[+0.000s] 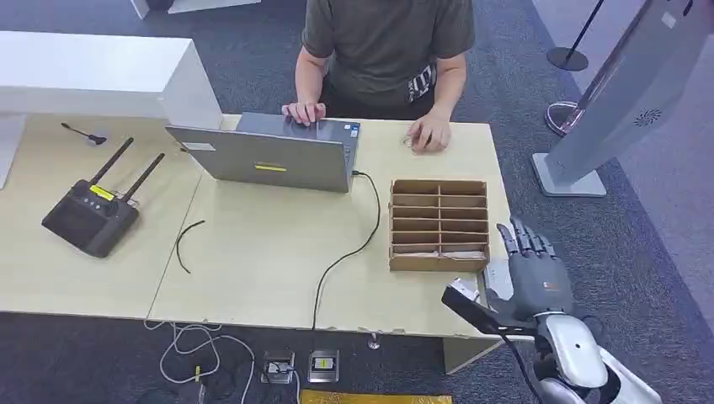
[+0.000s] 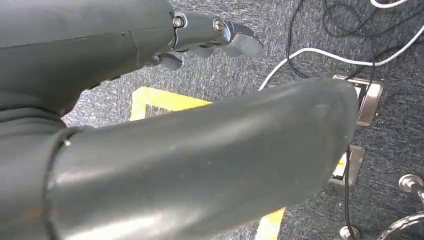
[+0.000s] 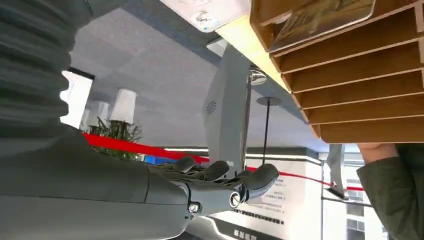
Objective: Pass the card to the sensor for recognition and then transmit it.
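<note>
1. One open laptop [image 1: 278, 156].
2. One cardboard divider box [image 1: 439, 224].
3. One black remote controller [image 1: 90, 215] with two antennas.
4. One person [image 1: 383, 50].
5. Two floor power sockets [image 1: 300, 366].

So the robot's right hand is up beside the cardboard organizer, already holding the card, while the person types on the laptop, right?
Not quite. The right hand is up beside the cardboard organizer, but it holds nothing: the head view shows its fingers spread and no card in them. A card lies in the organizer's end slot in the right wrist view. The person does have a hand on the laptop.

Office lobby: desk [image 1: 253, 278], laptop [image 1: 269, 156], kiosk [image 1: 623, 93].
</note>
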